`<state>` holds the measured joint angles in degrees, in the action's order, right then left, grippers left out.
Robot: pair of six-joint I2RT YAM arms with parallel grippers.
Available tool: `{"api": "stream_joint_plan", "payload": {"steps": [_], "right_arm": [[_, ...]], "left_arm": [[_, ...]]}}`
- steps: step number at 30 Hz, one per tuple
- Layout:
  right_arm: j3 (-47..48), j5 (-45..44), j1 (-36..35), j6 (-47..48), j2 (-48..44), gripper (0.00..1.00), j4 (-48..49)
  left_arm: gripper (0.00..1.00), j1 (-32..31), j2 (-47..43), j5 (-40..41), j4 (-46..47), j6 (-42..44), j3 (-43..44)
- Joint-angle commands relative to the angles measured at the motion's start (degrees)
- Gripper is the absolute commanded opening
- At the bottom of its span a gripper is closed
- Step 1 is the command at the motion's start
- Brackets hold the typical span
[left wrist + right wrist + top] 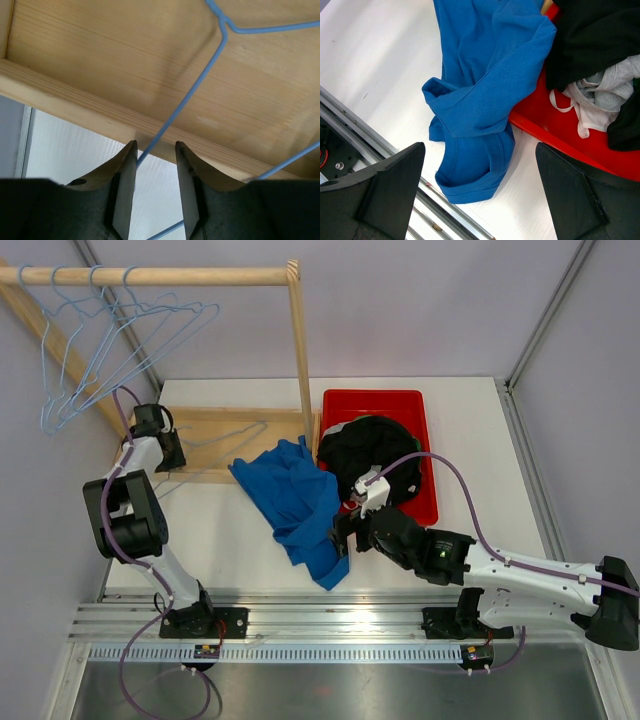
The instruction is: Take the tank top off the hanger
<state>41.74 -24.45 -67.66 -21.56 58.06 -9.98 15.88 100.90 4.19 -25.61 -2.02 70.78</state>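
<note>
The blue tank top [295, 505] lies crumpled on the white table, its upper edge reaching the wooden rack base. A light blue wire hanger [225, 435] lies flat on that base, left of the cloth; I cannot tell whether its far end is under the cloth. My left gripper [170, 450] is at the hanger's left part. In the left wrist view the hanger [200, 85] wire runs between the jaws of the left gripper [155, 150], against the left finger, with a gap to the right one. My right gripper [480, 200] stands wide open well above the tank top [485, 75], over its lower hem.
A red bin [375, 395] holding black and grey clothes [370, 450] sits right of the tank top. The wooden rack has a top rail [200, 276] with several blue hangers [100, 350] and an upright post [300, 350]. Metal rails run along the near edge.
</note>
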Motion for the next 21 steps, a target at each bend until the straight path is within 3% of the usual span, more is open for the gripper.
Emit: {"api": "stream_joint_plan", "payload": {"steps": [1, 3, 13, 21], "right_arm": [[-0.3, -1.1, 0.2, 0.4, -0.1, 1.0, 3.3], [-0.4, -1.3, 0.2, 0.4, -0.2, 1.0, 3.3], [-1.2, -1.9, 0.2, 0.2, -1.9, 0.99, 3.3], [-1.3, -2.4, 0.2, 0.0, -2.3, 0.99, 3.2]], "left_arm": [[0.34, 0.2, 0.4, 1.4, 1.1, -0.2, 1.6], [0.29, 0.1, 0.4, 1.5, 0.6, -0.3, 1.4], [0.22, 0.2, 0.7, 4.3, -1.7, -0.7, -0.1], [0.07, -0.4, -1.3, 1.9, -2.9, -0.7, -2.4]]}}
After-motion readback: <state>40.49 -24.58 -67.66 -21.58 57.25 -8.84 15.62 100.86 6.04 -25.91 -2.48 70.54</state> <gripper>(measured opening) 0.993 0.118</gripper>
